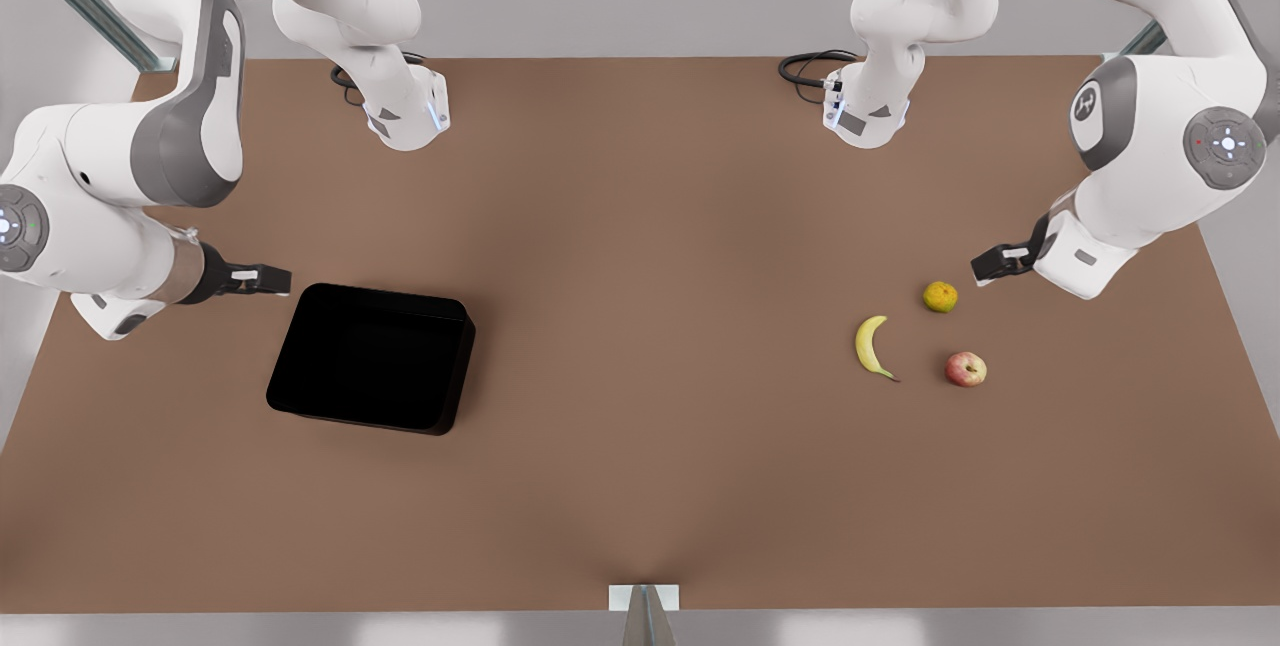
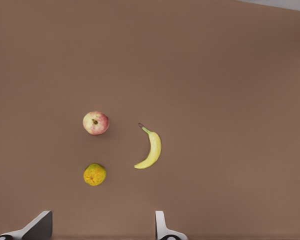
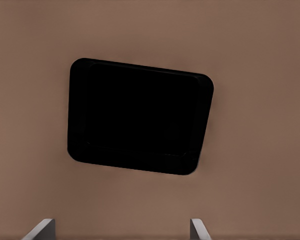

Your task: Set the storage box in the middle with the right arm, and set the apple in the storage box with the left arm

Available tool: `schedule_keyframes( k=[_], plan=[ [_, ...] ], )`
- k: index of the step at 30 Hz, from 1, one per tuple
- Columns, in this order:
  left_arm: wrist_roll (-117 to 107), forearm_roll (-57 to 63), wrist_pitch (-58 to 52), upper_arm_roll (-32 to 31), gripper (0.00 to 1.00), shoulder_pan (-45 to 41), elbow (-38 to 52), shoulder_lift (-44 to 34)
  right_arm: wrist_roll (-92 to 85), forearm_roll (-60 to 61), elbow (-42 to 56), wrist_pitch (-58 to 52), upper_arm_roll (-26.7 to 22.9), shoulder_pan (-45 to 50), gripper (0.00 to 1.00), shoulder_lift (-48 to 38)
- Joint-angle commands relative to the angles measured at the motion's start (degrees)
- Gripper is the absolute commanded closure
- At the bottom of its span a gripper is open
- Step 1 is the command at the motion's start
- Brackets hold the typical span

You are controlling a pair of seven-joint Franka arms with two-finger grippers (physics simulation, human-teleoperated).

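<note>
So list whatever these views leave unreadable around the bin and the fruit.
- Shallow black rectangular storage bin: its interior is uniformly black in the front and right wrist views, so floor and contents are unreadable.
- Left claw: fingers cut off by the wrist view's edge.
- Pinkish-red apple: underside hidden.

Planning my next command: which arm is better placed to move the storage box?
Right. The right gripper hovers open beside the storage box; the left gripper waits open by the orange, above the apple.

Brown worktop (image 1: 640, 226); yellow banana (image 1: 872, 347) curved, lying flat toward the front view's right edge; yellow-orange citrus (image 1: 939, 297) near it, apart; black cables (image 1: 810, 68) at far edge.
</note>
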Motion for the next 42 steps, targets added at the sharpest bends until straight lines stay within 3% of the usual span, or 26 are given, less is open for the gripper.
schedule_keyframes(
  k=[1, 3, 5, 7, 12, 16, 20, 27, 37, 38, 39, 42],
  plan=[
    [0.0, -0.1, 0.0, 0.0, 0.00, 0.1, 0.0, 0.0, 0.0, 0.0, 0.0, 0.0, 0.0, -0.1, 0.00, 0.0],
    [-0.1, -0.7, 0.3, 0.0, 0.00, 0.9, 0.8, 3.3, 0.1, -0.2, 0.0, 0.2, -0.1, -0.1, 0.00, 0.3],
    [0.3, -0.8, 1.3, -0.1, 0.00, 4.4, 2.0, 12.5, 0.3, -0.3, -1.4, 4.3, -0.4, -0.2, 0.00, 0.4],
    [5.1, -0.8, 9.6, -0.3, 0.00, 6.9, 0.0, 18.1, 0.3, -0.6, -11.5, 14.7, -0.4, -0.9, 0.00, -1.7],
    [8.6, -0.7, 23.2, -0.4, 0.00, 8.7, -8.4, 21.7, 0.1, -2.1, -27.7, 34.1, -0.4, -4.6, 0.00, -1.7],
    [12.0, -0.7, 23.6, -0.5, 0.00, 10.7, -8.6, 26.0, 2.4, -2.2, -40.4, 40.8, -0.4, -6.4, 0.00, -9.0],
    [14.2, -0.3, 24.8, -0.4, 0.00, 11.8, -8.5, 27.5, 3.6, -2.2, -48.5, 50.8, -0.4, -9.5, 0.00, -8.4],
    [14.2, -0.1, 26.3, -0.4, 0.00, 12.0, -8.3, 30.6, 4.9, -2.2, -51.6, 61.0, -0.2, -11.1, 0.00, -2.0],
    [14.2, 0.1, 29.0, -0.1, 0.00, 12.1, -8.3, 32.5, 4.9, -3.3, -52.6, 64.9, -0.2, -11.5, 0.01, 4.4],
    [14.2, 0.1, 29.1, -0.1, 0.00, 12.1, -8.3, 32.6, 4.9, -3.3, -52.6, 64.9, -0.2, -11.5, 0.45, 4.5],
    [14.2, 0.2, 30.8, -0.1, 0.00, 12.4, -9.1, 32.4, 4.8, -3.3, -52.5, 64.7, -0.2, -11.4, 0.79, 4.4],
    [14.3, 0.6, 33.0, -0.1, 0.00, 12.5, -10.5, 31.8, 4.9, -3.3, -52.5, 64.3, -0.1, -11.4, 0.79, 4.0]
  ],
)
